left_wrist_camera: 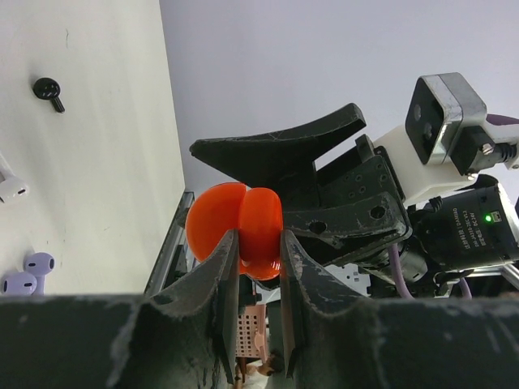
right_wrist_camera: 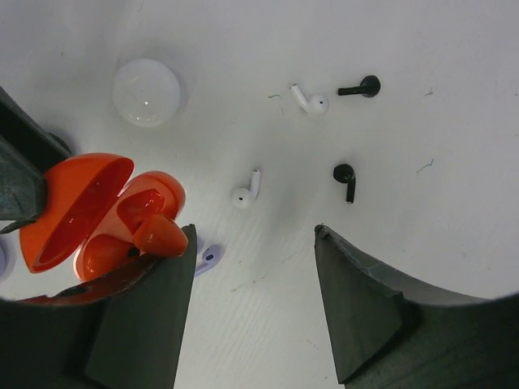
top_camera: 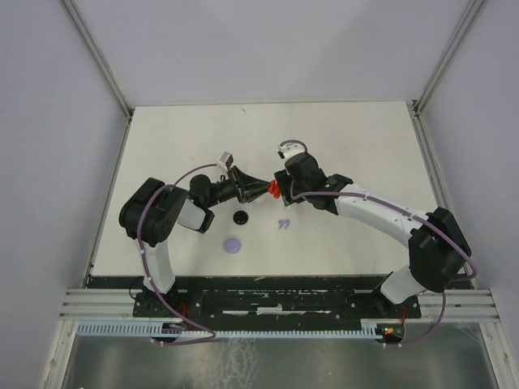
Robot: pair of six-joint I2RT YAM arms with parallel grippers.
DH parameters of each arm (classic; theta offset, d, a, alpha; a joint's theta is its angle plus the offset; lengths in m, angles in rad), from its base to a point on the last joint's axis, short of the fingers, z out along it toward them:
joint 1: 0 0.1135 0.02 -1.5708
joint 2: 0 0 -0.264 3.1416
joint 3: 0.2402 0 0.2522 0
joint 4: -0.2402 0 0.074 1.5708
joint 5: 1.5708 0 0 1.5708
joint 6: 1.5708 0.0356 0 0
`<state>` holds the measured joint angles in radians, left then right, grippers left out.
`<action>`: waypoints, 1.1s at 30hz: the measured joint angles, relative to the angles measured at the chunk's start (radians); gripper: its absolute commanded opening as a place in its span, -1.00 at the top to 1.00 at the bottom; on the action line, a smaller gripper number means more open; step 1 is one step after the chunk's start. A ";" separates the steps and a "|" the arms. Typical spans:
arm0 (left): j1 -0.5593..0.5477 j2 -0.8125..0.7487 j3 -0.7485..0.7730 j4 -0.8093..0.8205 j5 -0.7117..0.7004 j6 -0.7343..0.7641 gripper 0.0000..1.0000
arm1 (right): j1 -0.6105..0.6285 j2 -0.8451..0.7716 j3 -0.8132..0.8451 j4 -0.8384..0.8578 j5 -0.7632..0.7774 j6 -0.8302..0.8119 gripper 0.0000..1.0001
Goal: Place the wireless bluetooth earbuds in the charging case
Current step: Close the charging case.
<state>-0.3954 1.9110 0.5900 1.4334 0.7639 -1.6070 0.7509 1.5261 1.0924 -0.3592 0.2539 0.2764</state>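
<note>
Above the counter (top_camera: pixel 365 146), the left hand (left_wrist_camera: pixel 259 240) is clamping the charging case (left_wrist_camera: pixel 212 220). The right hand (right_wrist_camera: pixel 255 232) is gaping empty.

Two white earbuds (right_wrist_camera: pixel 246 191), two black earbuds (right_wrist_camera: pixel 346 178), two lavender earbuds (left_wrist_camera: pixel 38 263), one red earbud (right_wrist_camera: pixel 158 235), one orange case (right_wrist_camera: pixel 77 207), three discs (right_wrist_camera: pixel 146 91).

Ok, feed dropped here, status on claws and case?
Left claw shut on open red case. Right claw open beside it. Red earbud at case mouth, looks unseated. No obstruction seen.
</note>
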 measured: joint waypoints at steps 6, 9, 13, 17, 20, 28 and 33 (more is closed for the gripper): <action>-0.003 0.000 0.000 0.000 0.000 0.000 0.94 | 0.000 0.016 0.025 -0.007 0.038 -0.002 -0.37; -0.004 0.000 0.000 0.000 0.000 0.000 0.94 | 0.000 0.026 0.040 -0.016 0.052 -0.004 -0.37; -0.005 0.000 0.000 0.000 0.000 0.000 0.94 | 0.000 0.029 0.045 -0.017 0.066 -0.004 -0.38; -0.006 0.000 0.000 0.002 -0.001 0.000 0.94 | -0.009 0.028 0.043 -0.010 0.073 -0.001 -0.36; -0.006 0.002 0.000 0.014 -0.010 -0.002 0.94 | -0.026 0.004 0.001 0.043 0.060 0.014 -0.34; -0.013 0.027 0.000 0.072 -0.097 -0.040 0.94 | -0.063 -0.147 -0.237 0.196 0.014 0.018 -0.33; -0.016 0.043 0.000 0.085 -0.128 -0.052 0.94 | -0.059 -0.179 -0.315 0.310 0.005 0.010 -0.41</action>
<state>-0.4118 1.9541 0.5903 1.5188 0.6357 -1.6588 0.6918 1.3472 0.7773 -0.0490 0.2584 0.2863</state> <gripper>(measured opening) 0.294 0.678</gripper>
